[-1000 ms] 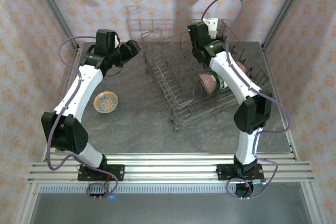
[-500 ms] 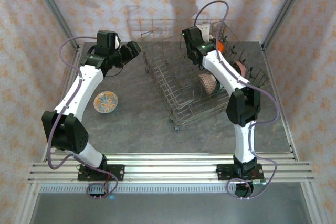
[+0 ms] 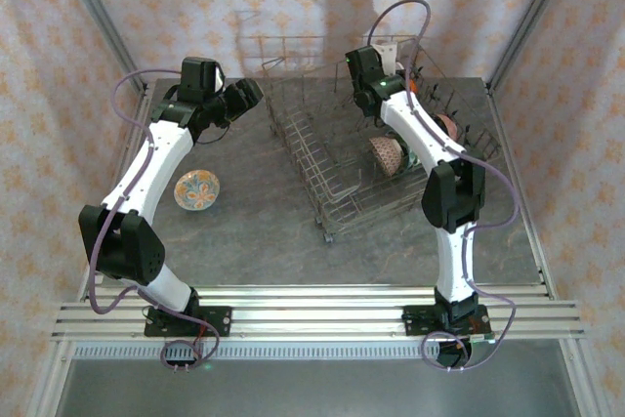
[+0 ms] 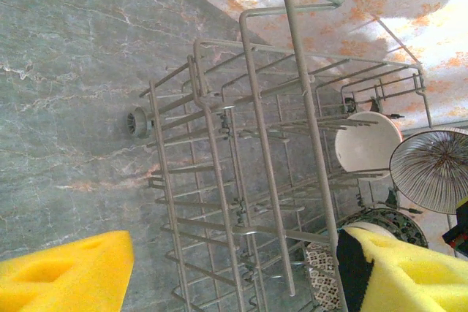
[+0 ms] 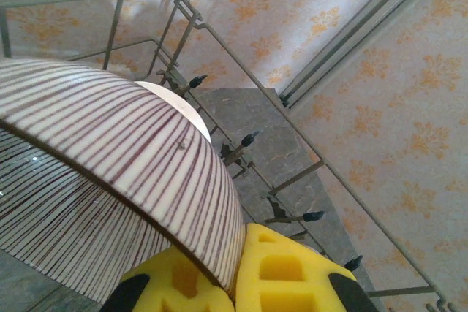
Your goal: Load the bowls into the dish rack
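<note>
By right gripper [image 5: 234, 283] a striped bowl [image 5: 110, 158] is pinched at its rim, held over the dish rack [image 3: 322, 158] beside a white bowl [image 5: 172, 104]. Thin rim grip: the bowl could be levered out if tines are clipped on lowering. Left gripper [image 4: 234, 275] is spread, empty; a patterned bowl [image 3: 197, 189] is seen on the table [image 3: 254, 231].

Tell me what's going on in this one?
The right hand grips a striped bowl by its rim, holding it over the far end of the dish rack. The left hand is open and empty, hovering by the rack's far left corner. A white bowl and a few others already sit in the rack. One patterned bowl lies on the table left of the rack, not yet loaded.
</note>
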You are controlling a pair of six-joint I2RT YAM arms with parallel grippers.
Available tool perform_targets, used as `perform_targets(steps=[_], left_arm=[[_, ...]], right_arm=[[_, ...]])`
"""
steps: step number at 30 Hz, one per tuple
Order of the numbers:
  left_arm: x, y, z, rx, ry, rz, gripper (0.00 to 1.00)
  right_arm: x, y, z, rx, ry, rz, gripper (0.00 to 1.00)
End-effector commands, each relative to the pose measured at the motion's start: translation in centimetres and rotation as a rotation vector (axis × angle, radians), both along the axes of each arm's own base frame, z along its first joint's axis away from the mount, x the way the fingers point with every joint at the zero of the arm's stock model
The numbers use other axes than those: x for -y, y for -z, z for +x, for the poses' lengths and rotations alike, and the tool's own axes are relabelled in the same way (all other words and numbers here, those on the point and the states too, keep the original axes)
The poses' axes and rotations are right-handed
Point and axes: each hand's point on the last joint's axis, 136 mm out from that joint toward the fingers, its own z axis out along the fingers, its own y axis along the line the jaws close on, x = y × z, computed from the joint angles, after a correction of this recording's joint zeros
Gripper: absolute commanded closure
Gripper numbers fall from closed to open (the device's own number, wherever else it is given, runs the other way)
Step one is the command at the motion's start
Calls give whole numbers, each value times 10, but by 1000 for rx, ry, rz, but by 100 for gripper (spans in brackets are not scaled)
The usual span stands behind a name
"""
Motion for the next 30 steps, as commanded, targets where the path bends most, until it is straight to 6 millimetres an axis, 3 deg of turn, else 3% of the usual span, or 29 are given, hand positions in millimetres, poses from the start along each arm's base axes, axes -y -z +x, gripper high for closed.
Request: perform_targets(steps=[1,13,30], left_arm=[[-6,-1,-7,2,-10,20,25],[-4,0,-9,4,-13,1,25],[-2,-2,-13,6,-14,-7,25]], right_arm=[[6,-20,6,59,47,-31,100],[9,-1,13,18,114,-55,100],[-8,36,19,-49,91,-56,100]])
